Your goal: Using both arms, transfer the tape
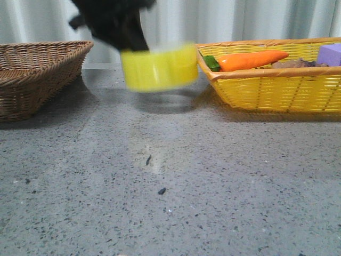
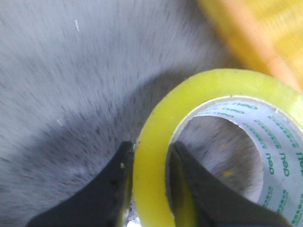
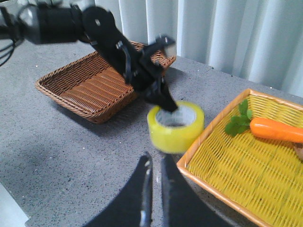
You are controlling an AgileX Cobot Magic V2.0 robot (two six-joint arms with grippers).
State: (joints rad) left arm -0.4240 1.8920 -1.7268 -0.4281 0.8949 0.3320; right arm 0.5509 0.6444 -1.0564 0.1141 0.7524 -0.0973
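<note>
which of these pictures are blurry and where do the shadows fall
Front view: the tape and the left tool above it are motion-smeared, with a soft shadow on the table beneath; the yellow basket is sharp. Left wrist view: the table streaks with motion, while the tape and the printed core stay fairly crisp. Right wrist view: mild blur on the left arm; the right tool is soft.

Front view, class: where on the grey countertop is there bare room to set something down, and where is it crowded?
Free: the wide grey countertop in front, between the brown wicker basket and the yellow woven basket. Crowded: the gap between the baskets, where the left fingers hold the yellow tape roll.
</note>
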